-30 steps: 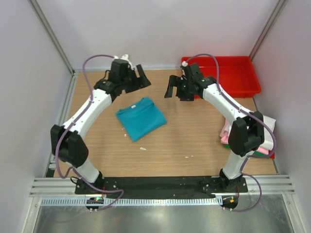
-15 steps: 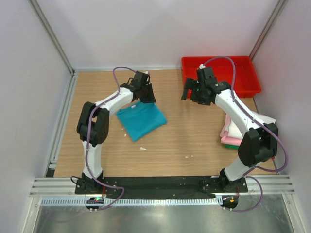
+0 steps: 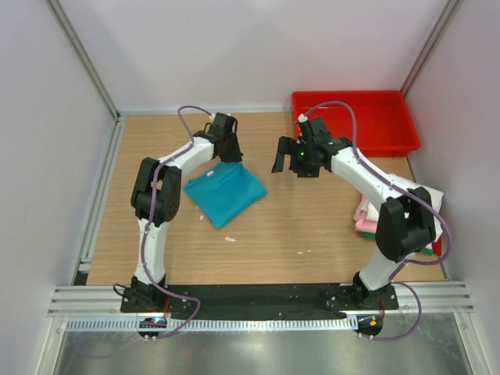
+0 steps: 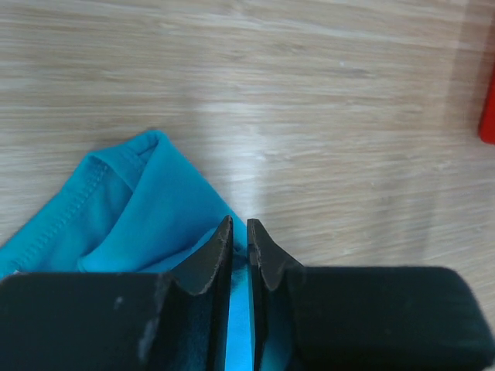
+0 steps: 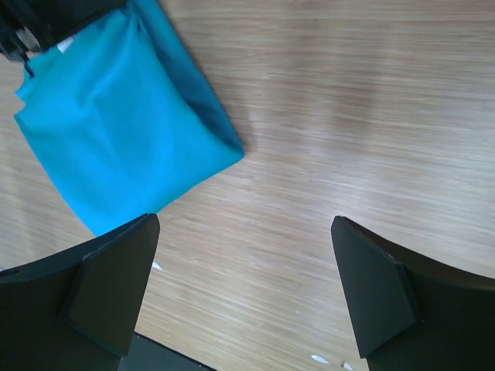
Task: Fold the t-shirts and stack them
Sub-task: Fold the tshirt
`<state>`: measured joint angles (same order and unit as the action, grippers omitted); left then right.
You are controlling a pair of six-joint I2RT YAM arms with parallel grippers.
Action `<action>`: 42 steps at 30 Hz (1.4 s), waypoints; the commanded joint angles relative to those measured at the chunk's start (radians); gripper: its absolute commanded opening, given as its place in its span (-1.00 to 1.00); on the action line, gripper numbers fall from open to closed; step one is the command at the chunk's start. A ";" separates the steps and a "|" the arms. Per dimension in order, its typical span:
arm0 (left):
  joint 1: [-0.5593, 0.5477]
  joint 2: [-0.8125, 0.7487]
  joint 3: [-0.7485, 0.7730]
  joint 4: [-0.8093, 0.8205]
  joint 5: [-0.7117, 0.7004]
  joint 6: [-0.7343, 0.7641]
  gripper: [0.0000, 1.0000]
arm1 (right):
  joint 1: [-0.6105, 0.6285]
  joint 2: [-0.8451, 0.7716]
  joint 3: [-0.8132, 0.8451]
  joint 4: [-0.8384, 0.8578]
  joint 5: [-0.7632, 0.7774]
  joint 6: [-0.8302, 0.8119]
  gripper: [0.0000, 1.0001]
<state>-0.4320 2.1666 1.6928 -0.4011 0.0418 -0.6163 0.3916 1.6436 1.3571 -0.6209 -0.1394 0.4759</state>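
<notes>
A teal t-shirt (image 3: pixel 223 194) lies folded on the wooden table, left of centre. My left gripper (image 3: pixel 229 155) is down at the shirt's far corner. In the left wrist view its jaws (image 4: pixel 240 232) are shut on a fold of the teal t-shirt (image 4: pixel 147 209), with cloth showing in the thin gap. My right gripper (image 3: pixel 283 156) hangs open over bare wood to the right of the shirt. In the right wrist view its fingers (image 5: pixel 245 224) stand wide apart and empty, with the teal t-shirt (image 5: pixel 116 116) at upper left. Folded white and pink t-shirts (image 3: pixel 366 217) are stacked at the right edge, partly hidden by the right arm.
A red plastic tray (image 3: pixel 375 109) stands at the back right; its edge (image 4: pixel 487 116) shows in the left wrist view. Small white scraps (image 3: pixel 230 238) lie on the wood in front of the shirt. Frame posts and walls close in the table on three sides.
My left gripper came down from above the table onto the teal shirt's far corner and shut on it. The shirt's far edge has shifted slightly. The right gripper stayed open.
</notes>
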 commanded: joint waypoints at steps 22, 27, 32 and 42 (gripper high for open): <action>0.084 -0.232 -0.028 -0.031 0.093 0.099 -0.24 | 0.142 0.436 0.264 0.187 -0.022 -0.045 -0.35; 0.075 -0.237 -0.085 0.013 0.181 0.061 -0.45 | 0.142 0.435 0.218 0.217 -0.054 -0.030 -0.56; 0.045 -0.211 -0.113 0.033 0.219 0.043 -0.65 | 0.142 0.423 0.191 0.211 -0.045 -0.048 -0.63; 0.026 -0.142 -0.146 0.038 0.127 0.069 -0.85 | 0.142 0.420 0.157 0.210 -0.028 -0.052 -0.82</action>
<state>-0.4137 2.0014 1.5646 -0.3954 0.2169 -0.5674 0.5327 2.0823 1.5150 -0.4370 -0.1783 0.4313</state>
